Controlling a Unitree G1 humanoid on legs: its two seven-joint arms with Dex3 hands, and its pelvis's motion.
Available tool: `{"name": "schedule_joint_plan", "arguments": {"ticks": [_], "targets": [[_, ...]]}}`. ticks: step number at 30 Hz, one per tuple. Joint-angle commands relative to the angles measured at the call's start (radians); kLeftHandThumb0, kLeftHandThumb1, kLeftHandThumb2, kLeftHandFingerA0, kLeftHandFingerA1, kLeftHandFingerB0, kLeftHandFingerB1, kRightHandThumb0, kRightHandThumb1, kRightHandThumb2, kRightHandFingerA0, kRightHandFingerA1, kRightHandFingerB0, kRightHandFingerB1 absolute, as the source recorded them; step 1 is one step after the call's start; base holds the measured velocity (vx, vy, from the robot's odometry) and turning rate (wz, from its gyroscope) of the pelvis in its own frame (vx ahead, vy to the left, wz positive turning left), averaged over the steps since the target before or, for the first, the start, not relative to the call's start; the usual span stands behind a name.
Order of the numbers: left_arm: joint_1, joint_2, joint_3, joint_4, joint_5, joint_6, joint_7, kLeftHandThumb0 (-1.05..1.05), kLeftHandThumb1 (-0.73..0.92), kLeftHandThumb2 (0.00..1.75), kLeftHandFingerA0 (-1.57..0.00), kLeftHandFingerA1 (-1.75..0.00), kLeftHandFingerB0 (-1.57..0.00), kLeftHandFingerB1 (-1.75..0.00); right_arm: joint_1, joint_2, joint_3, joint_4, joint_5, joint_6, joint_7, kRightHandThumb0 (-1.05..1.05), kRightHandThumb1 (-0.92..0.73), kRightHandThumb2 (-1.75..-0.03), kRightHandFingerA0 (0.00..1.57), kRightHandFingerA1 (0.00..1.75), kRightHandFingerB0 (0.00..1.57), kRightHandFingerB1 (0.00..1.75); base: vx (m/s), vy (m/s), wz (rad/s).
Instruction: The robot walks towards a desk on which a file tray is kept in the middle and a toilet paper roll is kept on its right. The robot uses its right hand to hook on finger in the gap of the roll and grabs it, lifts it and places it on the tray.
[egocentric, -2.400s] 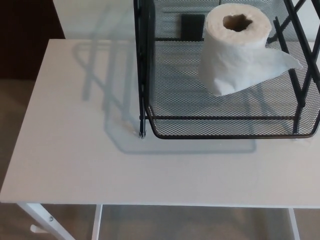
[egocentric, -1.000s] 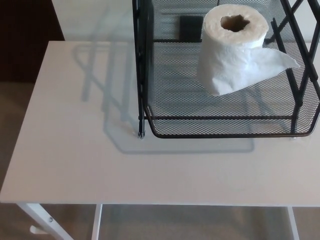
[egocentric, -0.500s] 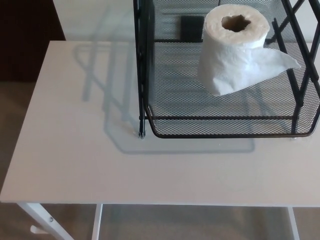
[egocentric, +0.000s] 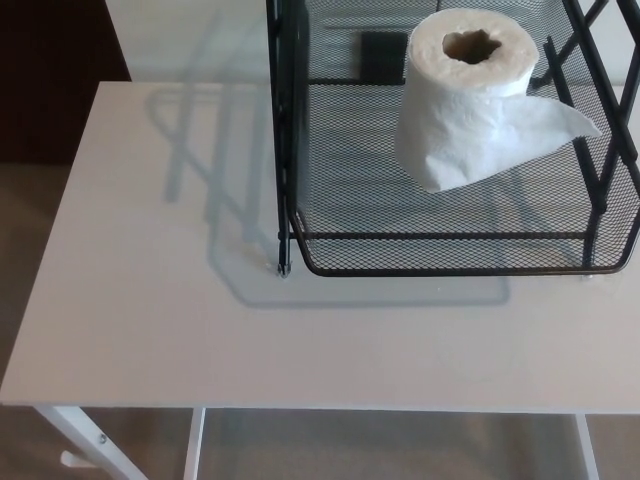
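A white toilet paper roll (egocentric: 462, 95) stands upright inside the black wire-mesh file tray (egocentric: 440, 255), its hollow core facing up and a loose sheet hanging off to the right. The tray sits on the white desk (egocentric: 150, 300), toward the back right of the picture. Neither of my hands shows in the head view.
A small dark square object (egocentric: 382, 55) lies behind the roll at the tray's back. The desk's front edge runs along the bottom, with white legs (egocentric: 85, 440) below it. Brown floor shows at left, and a dark wall at the far left corner.
The whole picture shifted very slightly between the oldest frame and now, from camera motion. The roll and tray have stayed put.
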Motion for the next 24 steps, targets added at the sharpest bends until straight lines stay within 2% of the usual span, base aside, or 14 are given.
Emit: {"name": "schedule_joint_plan", "arguments": {"ticks": [1,3,4,10,11,13,14,15,17,18,19,20,23,24], "targets": [[0.004,0.012,0.009,-0.001,0.001,-0.042,-0.002,-0.95,0.64,1.12,-0.54,-0.88,-0.33,-0.80,0.000,0.006,0.006,0.009,0.025,0.035,-0.021,-0.53,-0.92,-1.39,0.45,0.71,0.56,0.73,0.00,0.000,0.00],[0.006,0.011,0.018,-0.012,-0.008,-0.025,-0.004,-0.93,0.64,1.10,-0.54,-0.85,-0.34,-0.77,-0.001,0.005,0.008,0.010,0.027,0.035,-0.021,-0.53,-0.92,-1.39,0.45,0.71,0.56,0.73,0.00,0.000,0.00],[0.011,0.009,0.035,-0.027,-0.025,-0.012,-0.009,-0.93,0.85,0.66,-0.51,-0.87,-0.30,-0.78,-0.001,0.005,0.009,0.010,0.028,0.035,-0.022,-0.53,-0.92,-1.39,0.45,0.71,0.56,0.73,0.00,0.000,0.00],[0.035,0.001,0.093,-0.080,-0.045,0.031,0.007,-0.92,0.75,0.63,-0.66,-0.69,-0.47,-0.62,-0.005,0.006,0.011,0.009,0.034,0.039,-0.022,-0.53,-0.92,-1.39,0.45,0.71,0.56,0.73,0.00,0.000,0.00],[0.025,0.006,0.085,-0.053,-0.030,0.021,0.013,-0.94,0.55,1.04,-0.67,-0.73,-0.49,-0.69,-0.005,0.006,0.011,0.009,0.035,0.039,-0.022,-0.53,-0.92,-1.39,0.45,0.71,0.56,0.73,0.00,0.000,0.00],[0.018,0.008,0.082,-0.026,-0.024,0.000,0.011,-0.96,0.74,0.63,-0.69,-0.71,-0.49,-0.67,-0.005,0.006,0.013,0.009,0.036,0.039,-0.023,-0.53,-0.92,-1.39,0.45,0.71,0.56,0.73,0.00,0.000,0.00],[0.016,0.008,0.082,-0.030,-0.026,0.008,0.011,-0.90,0.56,1.04,-0.63,-0.73,-0.46,-0.68,-0.006,0.005,0.014,0.009,0.037,0.039,-0.023,-0.53,-0.92,-1.39,0.45,0.71,0.56,0.73,0.00,0.000,0.00],[0.021,0.008,0.084,-0.047,-0.030,0.019,0.007,-0.91,0.76,0.63,-0.64,-0.68,-0.45,-0.61,-0.007,0.006,0.015,0.009,0.038,0.040,-0.023,-0.53,-0.92,-1.39,0.45,0.71,0.56,0.73,0.00,0.000,0.00],[0.012,0.011,0.079,-0.031,-0.024,0.015,0.010,-0.91,0.55,1.04,-0.65,-0.74,-0.46,-0.69,-0.010,0.006,0.018,0.008,0.039,0.041,-0.022,-0.53,-0.92,-1.39,0.45,0.71,0.56,0.73,0.00,0.000,0.00],[0.009,0.011,0.077,-0.019,-0.019,0.006,0.016,-0.98,0.75,0.63,-0.70,-0.72,-0.49,-0.69,-0.010,0.006,0.018,0.008,0.040,0.041,-0.023,-0.53,-0.92,-1.39,0.45,0.71,0.56,0.73,0.00,0.000,0.00],[0.014,0.010,0.071,-0.029,-0.011,0.007,0.029,-0.94,0.56,1.05,-0.68,-0.73,-0.49,-0.68,-0.010,0.005,0.020,0.008,0.041,0.042,-0.023,-0.53,-0.92,-1.39,0.45,0.71,0.56,0.73,0.00,0.000,0.00],[0.019,0.008,0.077,-0.032,-0.016,0.009,0.035,-0.96,0.74,0.63,-0.72,-0.66,-0.53,-0.61,-0.011,0.005,0.021,0.009,0.042,0.042,-0.023,-0.53,-0.92,-1.39,0.45,0.71,0.56,0.73,0.00,0.000,0.00],[0.017,0.005,0.082,-0.035,-0.019,0.029,0.052,-0.94,0.52,1.02,-0.70,-0.68,-0.52,-0.64,-0.011,0.005,0.024,0.009,0.045,0.042,-0.024,-0.53,-0.92,-1.39,0.45,0.71,0.56,0.73,0.00,0.000,0.00],[0.004,0.006,0.077,-0.010,-0.015,0.018,0.052,-1.04,0.72,0.62,-0.75,-0.71,-0.55,-0.70,-0.011,0.005,0.025,0.009,0.047,0.042,-0.024,-0.53,-0.92,-1.39,0.45,0.71,0.56,0.73,0.00,0.000,0.00]]}}
